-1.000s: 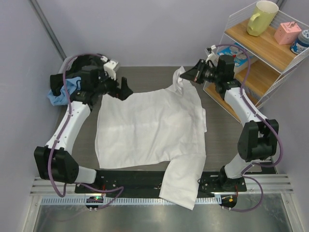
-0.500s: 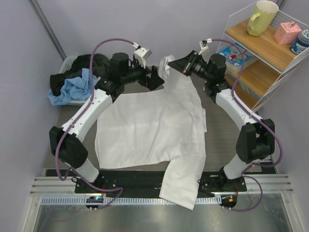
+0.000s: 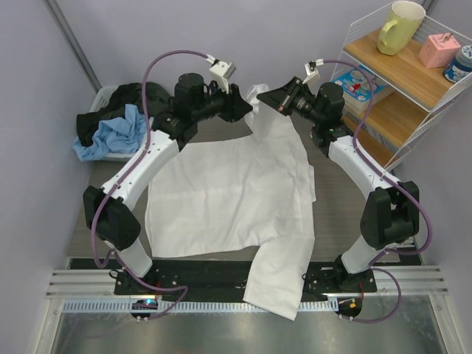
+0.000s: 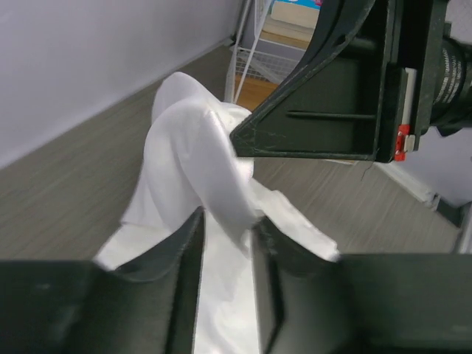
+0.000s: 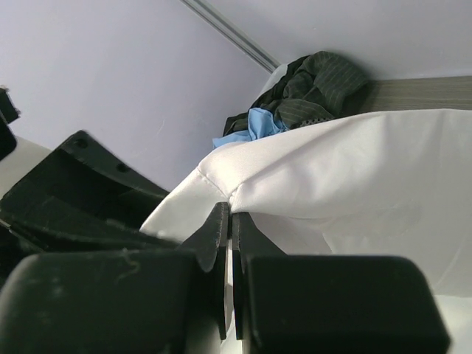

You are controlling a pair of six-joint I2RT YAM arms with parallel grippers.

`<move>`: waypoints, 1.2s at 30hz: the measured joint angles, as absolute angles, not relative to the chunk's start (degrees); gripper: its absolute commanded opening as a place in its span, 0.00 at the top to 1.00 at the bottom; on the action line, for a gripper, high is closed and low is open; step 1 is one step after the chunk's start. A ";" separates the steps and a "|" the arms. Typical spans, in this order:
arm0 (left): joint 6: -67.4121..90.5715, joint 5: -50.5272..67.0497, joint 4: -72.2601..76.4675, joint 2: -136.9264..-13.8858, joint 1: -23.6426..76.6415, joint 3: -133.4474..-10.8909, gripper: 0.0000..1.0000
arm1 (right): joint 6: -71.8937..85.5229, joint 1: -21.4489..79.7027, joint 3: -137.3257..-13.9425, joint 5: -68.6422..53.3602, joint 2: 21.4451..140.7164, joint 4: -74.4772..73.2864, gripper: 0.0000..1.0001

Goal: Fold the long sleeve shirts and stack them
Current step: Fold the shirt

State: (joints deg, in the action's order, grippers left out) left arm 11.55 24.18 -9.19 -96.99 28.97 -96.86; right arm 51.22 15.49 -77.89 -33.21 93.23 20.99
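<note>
While the right gripper [image 3: 276, 99] stays pinched shut on the far sleeve of the white shirt [image 3: 228, 195], lifting it off the surface [image 3: 332, 199] for a fold, the left gripper [image 3: 242, 104] has swung across from the left and, jaws parted, straddles the raised cloth.

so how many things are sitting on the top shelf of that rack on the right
3: a yellow mug at the left, a pink box beside it, a blue jar at the frame edge; more may sit out of view.
</note>
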 measured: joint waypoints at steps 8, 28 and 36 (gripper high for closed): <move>9.76 24.03 -10.46 -97.01 28.97 -98.43 1.00 | 50.41 15.57 -77.76 -34.09 93.21 21.06 0.64; -37.80 34.72 -41.87 -95.26 29.91 -108.27 1.00 | -25.93 11.22 -77.14 -44.64 77.25 -12.49 0.00; -44.45 35.29 -46.39 -94.85 32.67 -108.53 1.00 | -34.89 20.25 -76.07 -42.06 80.29 -13.37 0.14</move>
